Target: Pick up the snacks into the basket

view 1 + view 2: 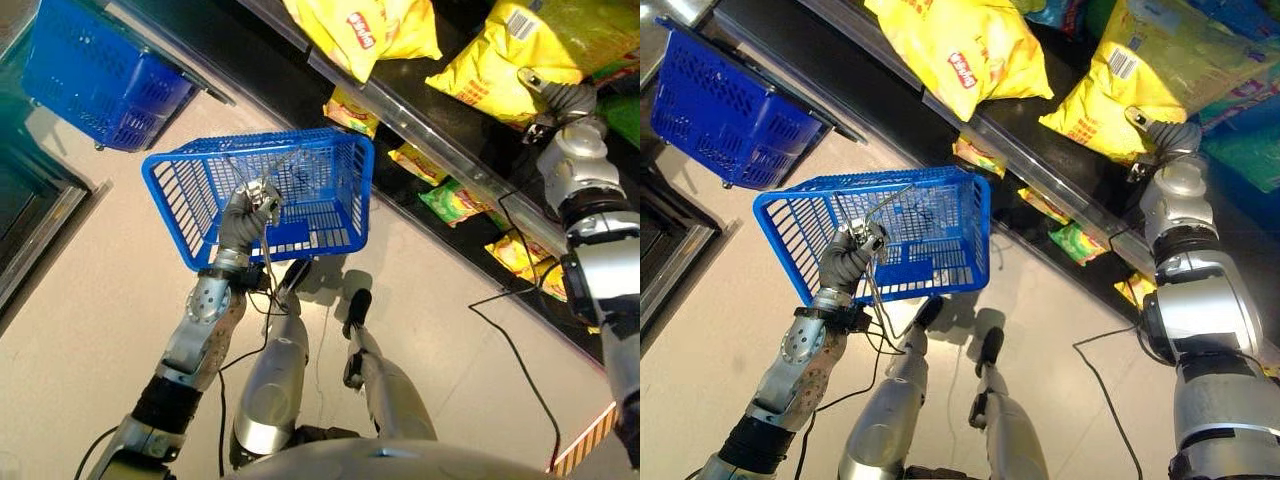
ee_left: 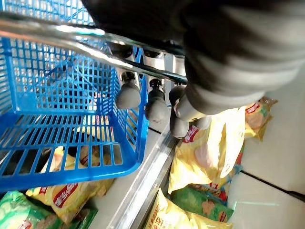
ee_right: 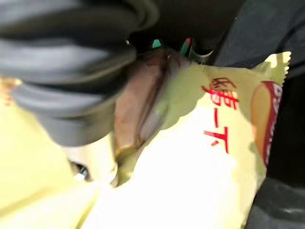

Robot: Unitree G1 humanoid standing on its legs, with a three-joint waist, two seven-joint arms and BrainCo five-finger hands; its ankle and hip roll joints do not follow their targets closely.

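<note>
My left hand point(image 1: 247, 214) is shut on the thin wire handle point(image 2: 95, 52) of a bright blue basket point(image 1: 330, 190), which hangs in front of the shelves with nothing inside it. On the upper shelf at the right, my right hand point(image 1: 566, 100) rests against a large yellow snack bag point(image 1: 495, 70). In the right wrist view that yellow bag point(image 3: 205, 167) lies crumpled right against the hand's dark cover, and the grip itself is hidden. A second big yellow bag point(image 1: 362, 30) lies to its left on the same shelf.
A metal shelf edge point(image 1: 440, 150) runs diagonally between the basket and the upper snacks. Small yellow and green packets point(image 1: 450, 200) lie on the lower shelf beneath it. A darker blue basket point(image 1: 100, 70) sits at the far left, by a dark frame.
</note>
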